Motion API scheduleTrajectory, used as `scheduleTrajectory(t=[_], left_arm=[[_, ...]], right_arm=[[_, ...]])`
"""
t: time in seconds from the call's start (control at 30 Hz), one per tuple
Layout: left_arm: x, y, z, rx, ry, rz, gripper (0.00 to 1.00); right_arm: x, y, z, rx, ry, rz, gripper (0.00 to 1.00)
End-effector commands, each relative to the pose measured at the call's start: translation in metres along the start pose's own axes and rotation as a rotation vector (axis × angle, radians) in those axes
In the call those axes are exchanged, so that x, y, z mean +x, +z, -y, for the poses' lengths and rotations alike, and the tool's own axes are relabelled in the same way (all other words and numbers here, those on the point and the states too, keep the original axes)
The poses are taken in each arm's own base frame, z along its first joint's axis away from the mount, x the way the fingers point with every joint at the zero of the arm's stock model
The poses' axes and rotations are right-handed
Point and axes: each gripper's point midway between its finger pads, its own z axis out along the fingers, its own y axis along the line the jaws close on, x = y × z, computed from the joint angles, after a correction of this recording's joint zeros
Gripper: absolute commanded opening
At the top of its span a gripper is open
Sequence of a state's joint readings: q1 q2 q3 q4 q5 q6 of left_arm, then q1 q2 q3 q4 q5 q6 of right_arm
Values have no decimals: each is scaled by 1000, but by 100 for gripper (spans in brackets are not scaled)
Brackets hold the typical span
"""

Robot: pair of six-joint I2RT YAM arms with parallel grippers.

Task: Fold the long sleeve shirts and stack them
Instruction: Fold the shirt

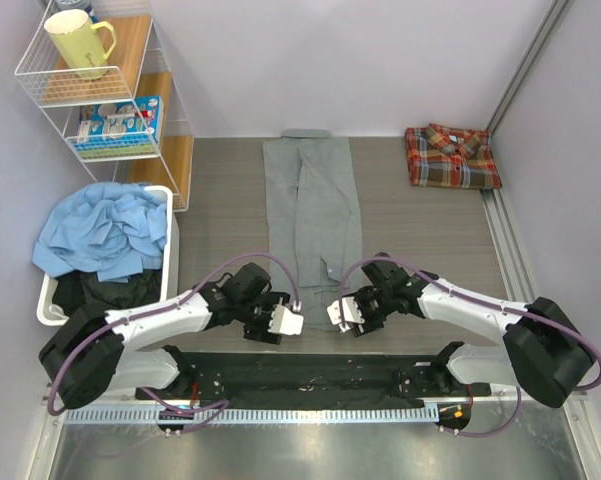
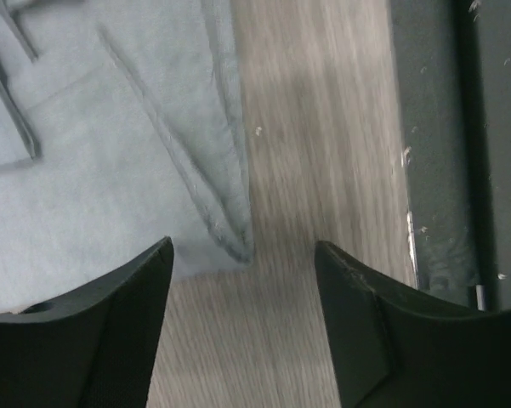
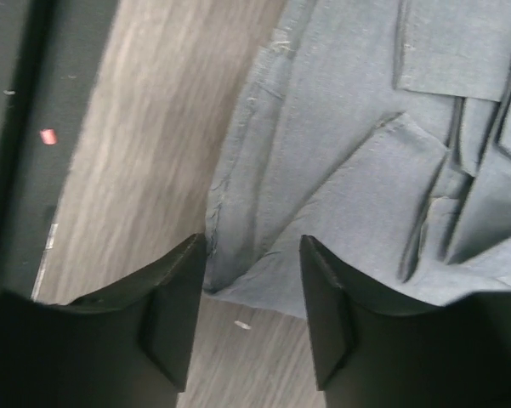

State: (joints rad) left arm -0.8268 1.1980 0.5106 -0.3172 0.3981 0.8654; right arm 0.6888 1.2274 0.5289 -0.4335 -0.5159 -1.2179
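Grey shirt (image 1: 313, 215): folded into a long strip, frame centre, on the table (image 1: 420, 235). Plaid shirt (image 1: 452, 157): folded, upper right. Left gripper (image 1: 286, 322) and right gripper (image 1: 338, 312): fingers apart, one over each lower hem corner. Basket (image 1: 173, 240): left, filled with clothes.

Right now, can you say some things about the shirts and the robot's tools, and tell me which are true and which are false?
1. The grey shirt lies stretched out long on the table. True.
2. The plaid shirt sits on top of the grey shirt. False: it lies folded apart from it, at the far right corner.
3. The left tool and the right tool are both open. True.
4. The right tool holds the grey shirt. False: it holds nothing.
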Motion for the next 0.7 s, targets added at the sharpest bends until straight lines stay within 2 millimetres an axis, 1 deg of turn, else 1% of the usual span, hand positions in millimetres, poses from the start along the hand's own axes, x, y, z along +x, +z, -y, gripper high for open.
scheduleTrajectory(t=[0.0, 0.03, 0.07, 0.1, 0.13, 0.2, 0.23, 0.27, 0.3, 0.33, 0.37, 0.4, 0.43, 0.47, 0.5, 0.53, 0.57, 0.6, 0.63, 0.67], left_arm=[[-4, 8, -18, -41, 78, -48, 66], [-2, 9, -17, -35, 78, -55, 63], [-2, 9, -18, -38, 83, -53, 61], [-2, 10, -18, -40, 86, -53, 60], [-1, 12, -20, -43, 76, -59, 56], [-3, 13, -28, -68, 60, -69, 49], [-2, 13, -28, -69, 44, -74, 39], [-1, 15, -30, -70, 32, -82, 33], [-3, 15, -32, -74, 22, -83, 29], [-3, 14, -32, -78, 5, -84, 17], [-4, 14, -33, -80, -4, -85, 11], [-4, 12, -31, -72, -16, -89, 5], [-8, 11, -30, -67, -28, -75, 0], [-11, 9, -28, -54, -35, -62, 0], [-14, 3, -21, -34, -43, -55, 0], [-20, -1, -18, -22, -45, -34, 0], [-28, -4, -9, 22, -45, 5, 0], [-38, -12, -4, 27, -21, 38, 0], [-39, -17, 7, 60, -16, 32, 0], [-44, -20, 13, 71, 0, 46, 0]], right_arm=[[23, 6, 4, 30, -20, -105, 51], [27, 6, 5, 39, -18, -130, 46], [29, 7, 2, 38, -23, -139, 43], [30, 7, 4, 49, -29, -145, 40], [32, 6, 4, 55, -26, -156, 36], [32, 7, 5, 66, -20, -157, 25], [31, 7, 5, 74, 0, -156, 20], [30, 7, 9, 85, 7, -158, 9], [28, 7, 11, 95, 9, -155, 6], [26, 6, 13, 103, 14, -155, 4], [23, 4, 18, 117, 30, -151, 2], [21, 2, 18, 118, 41, -150, 1], [18, -1, 19, 124, 45, -143, 1], [15, -4, 21, 131, 62, -137, 1], [13, -6, 16, 118, 82, -132, 1], [5, -10, 16, 127, 86, -112, 1], [-2, -13, 13, 115, 104, -97, 1], [-6, -15, 0, 87, 150, -97, 1], [-18, -20, -5, 91, 140, -73, 1], [-24, -23, -10, 87, 141, -61, 1]])
